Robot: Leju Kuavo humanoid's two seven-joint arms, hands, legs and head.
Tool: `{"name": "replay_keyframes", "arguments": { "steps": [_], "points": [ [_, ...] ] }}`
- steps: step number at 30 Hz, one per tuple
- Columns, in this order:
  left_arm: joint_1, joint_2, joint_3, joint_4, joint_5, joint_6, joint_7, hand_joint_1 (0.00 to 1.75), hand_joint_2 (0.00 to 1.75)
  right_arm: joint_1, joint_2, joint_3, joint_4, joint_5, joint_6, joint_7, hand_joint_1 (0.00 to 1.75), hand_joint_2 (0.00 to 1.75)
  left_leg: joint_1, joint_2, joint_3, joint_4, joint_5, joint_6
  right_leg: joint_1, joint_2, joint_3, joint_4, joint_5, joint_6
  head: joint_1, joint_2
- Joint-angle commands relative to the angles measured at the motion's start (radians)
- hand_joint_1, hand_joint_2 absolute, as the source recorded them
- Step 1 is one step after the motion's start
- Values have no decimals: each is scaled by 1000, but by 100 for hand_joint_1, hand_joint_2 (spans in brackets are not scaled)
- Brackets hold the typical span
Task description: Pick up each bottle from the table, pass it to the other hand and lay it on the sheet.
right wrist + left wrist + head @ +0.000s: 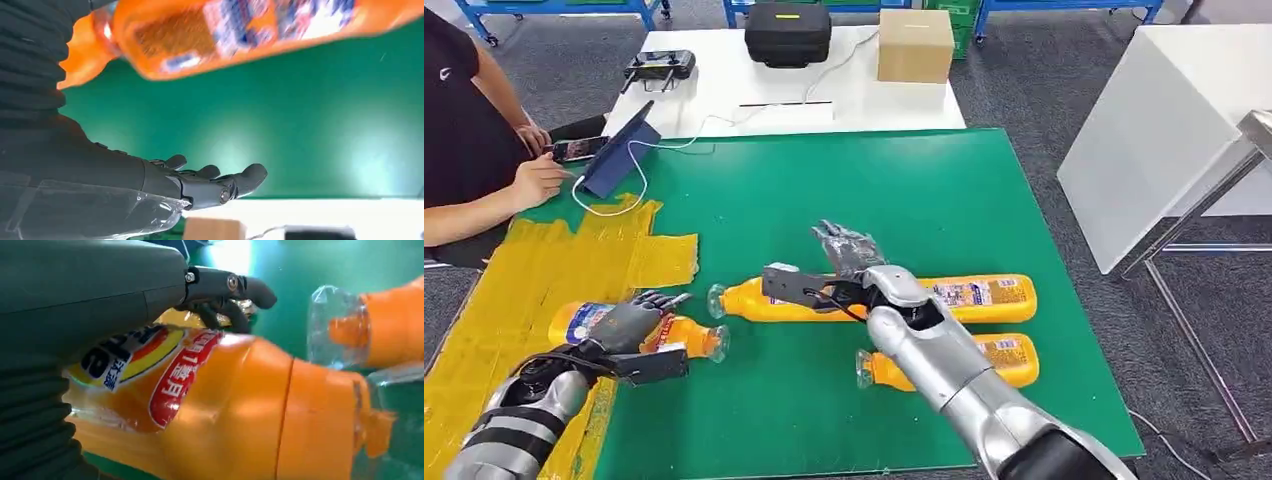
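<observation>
Here the left hand (624, 325) hovers open over an orange bottle (686, 337) lying at the yellow sheet's (544, 270) edge, fingers (225, 295) over its label. The right hand (849, 250) hovers with fingers spread above a second bottle (984, 297) on the green table (904, 190); a third (1009, 362) lies nearer.

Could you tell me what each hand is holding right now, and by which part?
The left hand is open over a bottle's labelled body, holding nothing. The right hand is open, holding nothing.
</observation>
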State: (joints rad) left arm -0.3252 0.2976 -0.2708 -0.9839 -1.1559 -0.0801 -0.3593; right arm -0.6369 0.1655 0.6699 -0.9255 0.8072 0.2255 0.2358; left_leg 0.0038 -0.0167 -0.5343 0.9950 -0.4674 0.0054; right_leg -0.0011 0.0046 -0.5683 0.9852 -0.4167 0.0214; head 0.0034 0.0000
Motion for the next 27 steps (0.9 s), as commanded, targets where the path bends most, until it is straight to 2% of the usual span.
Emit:
{"name": "replay_keyframes", "arguments": {
  "steps": [1,3,8,11,15,16,17,18,19,24,27],
  "points": [
    [-15,-44,17,70,192,-91,-90,0,0,-58,39,91,213,-4,8,-38,0,175,-1,3,0,-1,1,0,0,2,-1,-1,2,0,0,0],
    [-19,-75,61,17,274,-126,-97,0,0,-37,41,105,233,-1,2,-47,0,175,0,2,1,-1,0,0,0,1,0,-1,1,0,0,0],
    [16,-253,298,-169,633,-201,-65,0,0,30,15,130,256,20,-39,-62,0,175,0,-2,-1,0,1,0,1,-4,0,-2,0,1,0,0],
    [27,-251,294,-196,640,-206,-47,0,0,36,10,131,261,25,-47,-65,0,175,0,-2,-4,1,0,1,1,-3,-3,-2,0,1,1,0],
    [52,-307,391,-265,797,-225,-64,0,0,49,-6,139,273,57,-54,-48,0,175,-1,3,-5,0,-1,0,0,1,-5,-1,0,1,0,0],
    [69,-325,399,-338,768,-155,-101,0,0,54,-9,138,296,83,-44,-12,0,175,0,3,-4,0,-1,0,1,0,-5,-3,0,1,0,0],
    [83,-327,391,-400,773,-163,-115,0,0,47,-28,176,318,154,-46,41,0,175,0,3,-5,0,-1,0,1,-1,-5,-3,0,1,0,0],
    [88,-329,390,-426,778,-170,-105,0,0,50,-29,169,321,162,-53,39,0,175,0,3,-6,1,-1,1,1,-1,-6,-2,0,1,1,0],
    [92,-352,415,-454,838,-194,-81,0,0,50,-35,162,337,189,-58,55,175,175,0,3,-7,1,-1,1,1,-2,-7,-3,0,1,0,0],
    [101,-367,427,-483,885,-209,-52,0,0,54,-44,137,339,207,-77,69,175,175,0,2,-7,0,0,1,1,-2,-7,-4,1,1,2,0],
    [103,-366,427,-481,884,-208,-52,0,0,53,-43,137,337,209,-76,70,175,175,0,7,-7,0,0,0,1,2,-8,-2,1,0,1,0]
  ]
}}
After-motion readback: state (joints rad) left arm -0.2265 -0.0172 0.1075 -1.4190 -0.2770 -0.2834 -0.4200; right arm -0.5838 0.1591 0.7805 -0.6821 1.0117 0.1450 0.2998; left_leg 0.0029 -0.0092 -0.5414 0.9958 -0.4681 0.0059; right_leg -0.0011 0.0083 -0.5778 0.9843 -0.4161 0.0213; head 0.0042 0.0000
